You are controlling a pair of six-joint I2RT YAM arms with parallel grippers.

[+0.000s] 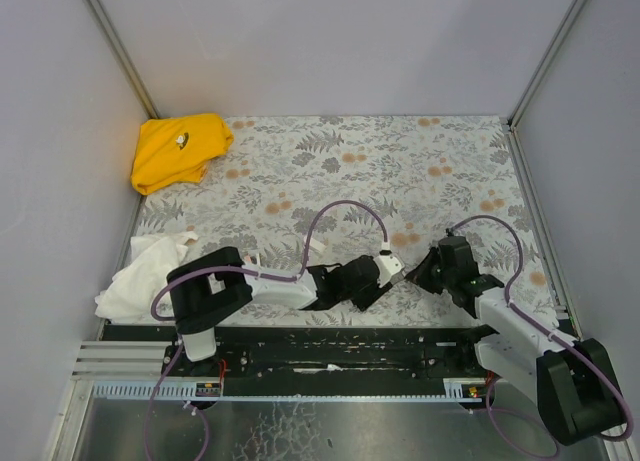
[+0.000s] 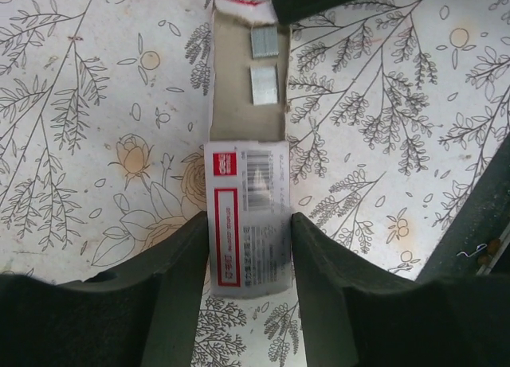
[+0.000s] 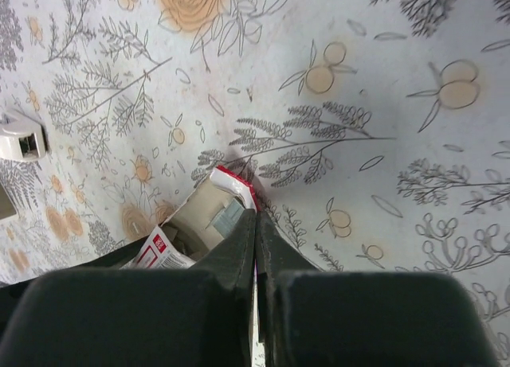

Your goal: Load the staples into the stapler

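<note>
I see left gripper point(image 2: 249, 251) clamping flat red-and-white labelled box point(image 2: 247, 184), grey tray point(image 2: 235, 104) jutting to 12 o'clock. Silvery staple strips point(image 2: 264, 85) in tray, 10 o'clock beside right gripper point(image 3: 255, 224), pinched closed. Pale pink-and-white mini stapler point(image 3: 20, 136) farther, 9 o'clock.

Table point(image 1: 400, 171): floral cover. Far-left corner: yellow cloth point(image 1: 180, 151). Near-left edge: white cloth point(image 1: 140, 276). Front middle: staple box point(image 2: 247, 224), tray slid out, staples point(image 2: 264, 84) inside. Small stapler point(image 3: 22, 138) lies apart from it.
</note>
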